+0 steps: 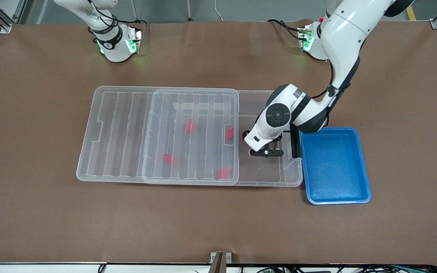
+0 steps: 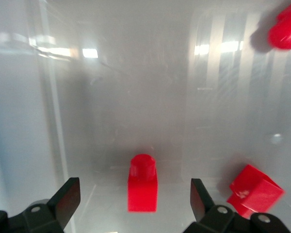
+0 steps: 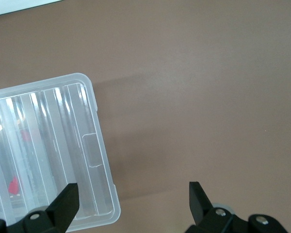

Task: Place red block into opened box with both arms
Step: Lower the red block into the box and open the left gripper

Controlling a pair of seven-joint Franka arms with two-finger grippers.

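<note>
**Red block down in the open box, left pincer spread above it**

Looking across the brown tabletop (image 1: 218, 227), we see the clear box (image 1: 290, 178) lying lengthwise w/ its ribbed lid (image 1: 127, 132) slid toward the right arm's end, leaving the end by the left arm uncovered. Just beside that open end sits a blue tray (image 1: 336, 167), touching or nearly touching the box. A black handle (image 1: 296, 146) shows on the box's short end next to the tray. Under the lid we make out other red blocks (image 1: 190, 126), blurred by the ribs.

The left arm reaches over the open part; its wrist hides most of what lies under it in the front view. The left pincer (image 2: 136, 204) hangs inside the opening, fingers (image 2: 68, 199) spread wide, gripping nothing. The red block (image 2: 143, 183) rests on the box floor between the fingers, stub end pointing away from the pincer, apart from both tips as far as we can tell. Two more red blocks lie nearby on the floor, one (image 2: 256, 190) just past a finger, another (image 2: 286, 29) farther off.

The right arm waits; its right pincer (image 3: 133, 204) hovers over bare tabletop beside the lid's corner (image 3: 106, 213), fingers wide apart, empty.
</note>
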